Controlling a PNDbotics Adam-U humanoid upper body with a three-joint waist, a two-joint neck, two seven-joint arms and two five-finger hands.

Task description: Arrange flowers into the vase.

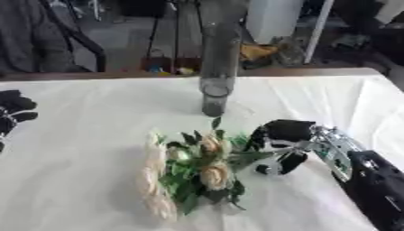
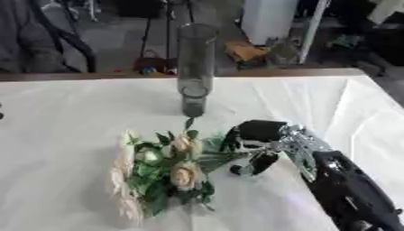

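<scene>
A tall clear glass vase (image 1: 216, 72) is standing upright at the far middle of a table covered in a white cloth (image 1: 79, 135). It is holding no flowers.

A bunch of cream roses with green leaves (image 1: 193, 169) is lying on the cloth nearer the robot, well short of the vase and slightly to its left. The blooms are pointing toward the near-left, and the stems are running toward the right.

The right hand (image 1: 280, 144) is reaching in from the lower right, with its fingers curling around the stem end of the bunch; the blur makes it appear to be gripping the stems, though contact cannot be confirmed in full.

The left hand (image 1: 14, 113) is showing at the left edge, held above the cloth with fingers relaxed, well apart from the flowers.
</scene>
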